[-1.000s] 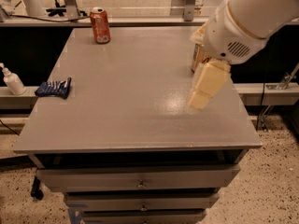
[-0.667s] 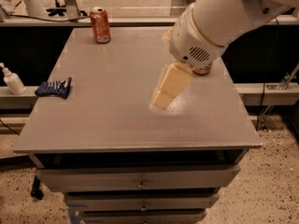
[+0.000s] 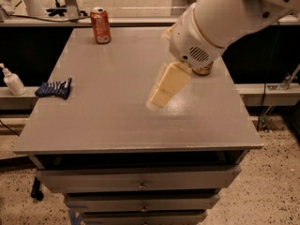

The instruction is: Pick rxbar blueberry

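The rxbar blueberry (image 3: 54, 88) is a small flat bar in a dark blue wrapper. It lies at the left edge of the grey table (image 3: 112, 125). My gripper (image 3: 160, 96) is cream-coloured and hangs from the big white arm (image 3: 220, 18). It points down-left over the middle of the table, well to the right of the bar and apart from it. It holds nothing that I can see.
An orange-red can (image 3: 101, 26) stands at the table's far left corner. A gold can (image 3: 204, 71) near the right edge is mostly hidden behind the arm. A white pump bottle (image 3: 13, 81) stands on a ledge left of the table. Drawers (image 3: 140, 184) sit under the top.
The arm and gripper have swung left from the table's right side to over its middle, closer to the blue bar. The bar and cans have not moved.
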`<state>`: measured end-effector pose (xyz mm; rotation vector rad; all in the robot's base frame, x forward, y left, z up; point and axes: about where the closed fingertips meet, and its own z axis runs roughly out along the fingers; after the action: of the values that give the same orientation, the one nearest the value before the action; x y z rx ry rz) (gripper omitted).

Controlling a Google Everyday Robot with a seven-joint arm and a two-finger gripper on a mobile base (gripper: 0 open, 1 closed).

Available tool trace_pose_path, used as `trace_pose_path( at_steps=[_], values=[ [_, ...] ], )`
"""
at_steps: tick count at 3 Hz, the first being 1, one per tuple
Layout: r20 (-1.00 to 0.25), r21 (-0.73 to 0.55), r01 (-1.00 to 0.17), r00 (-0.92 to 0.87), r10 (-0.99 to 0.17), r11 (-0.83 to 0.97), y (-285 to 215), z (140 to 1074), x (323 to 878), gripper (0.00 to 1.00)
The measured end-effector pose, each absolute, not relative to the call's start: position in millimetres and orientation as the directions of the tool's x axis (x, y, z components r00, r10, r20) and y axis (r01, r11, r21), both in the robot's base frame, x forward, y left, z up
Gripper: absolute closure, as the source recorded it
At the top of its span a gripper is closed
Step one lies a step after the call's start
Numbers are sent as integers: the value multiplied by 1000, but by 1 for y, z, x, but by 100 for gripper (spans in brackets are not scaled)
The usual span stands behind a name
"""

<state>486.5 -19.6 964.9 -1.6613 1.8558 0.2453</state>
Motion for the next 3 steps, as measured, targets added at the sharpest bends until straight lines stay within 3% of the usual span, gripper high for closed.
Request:
trace_pose_path(
  at_steps=[3],
  values=[
    [-799,-233,-955,81,-595,183,122,933,569,0]
  ],
)
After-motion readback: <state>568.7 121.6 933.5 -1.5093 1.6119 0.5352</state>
